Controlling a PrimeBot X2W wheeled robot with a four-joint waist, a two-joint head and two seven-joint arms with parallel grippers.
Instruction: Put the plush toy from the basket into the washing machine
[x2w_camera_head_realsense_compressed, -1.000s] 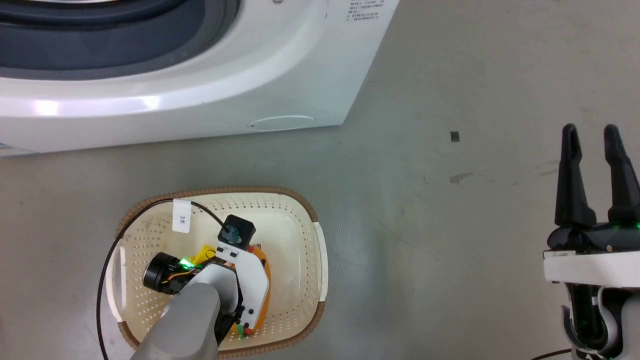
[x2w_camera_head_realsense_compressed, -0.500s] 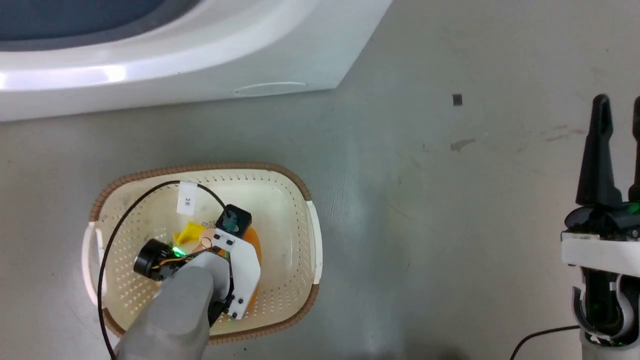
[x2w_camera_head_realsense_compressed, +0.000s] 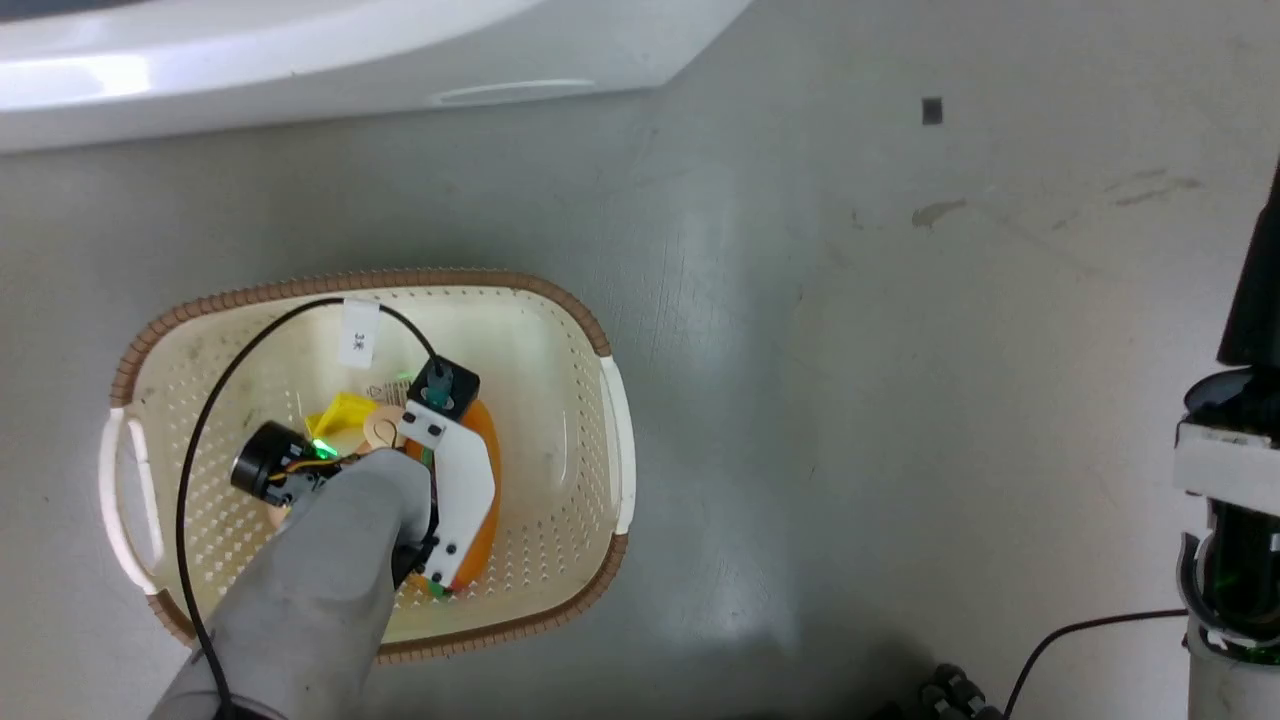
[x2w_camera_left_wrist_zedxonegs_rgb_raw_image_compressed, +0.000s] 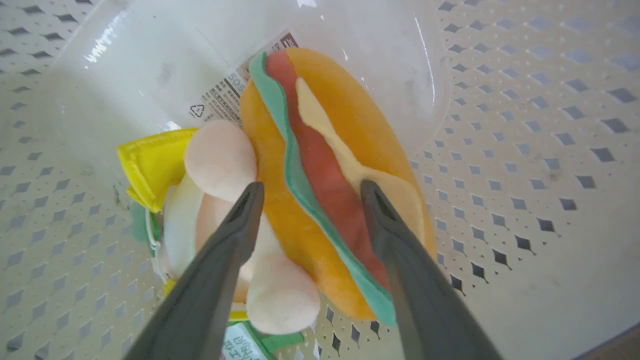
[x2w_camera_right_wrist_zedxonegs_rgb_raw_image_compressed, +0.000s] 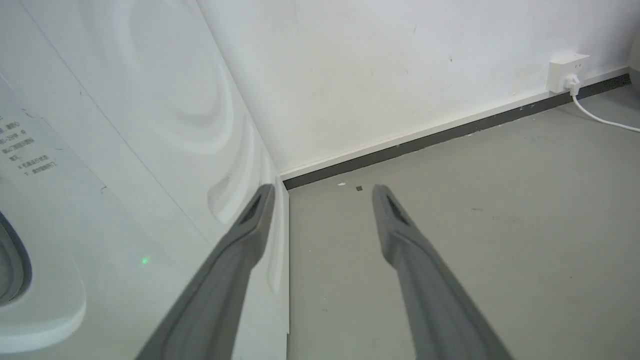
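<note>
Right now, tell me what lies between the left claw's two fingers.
The orange body of the plush toy, in the left wrist view; the left claw stands open around it.

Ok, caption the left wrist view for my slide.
Open left gripper poised around the small orange, green and pink plush toy lying in the cream perforated plastic basket.

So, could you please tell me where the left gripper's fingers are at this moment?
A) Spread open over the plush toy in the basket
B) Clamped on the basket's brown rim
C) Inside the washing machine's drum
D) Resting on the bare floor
A: the left wrist view shows the left gripper with its fingers apart over the plush toy, which lies on the perforated bottom of the basket.
</note>
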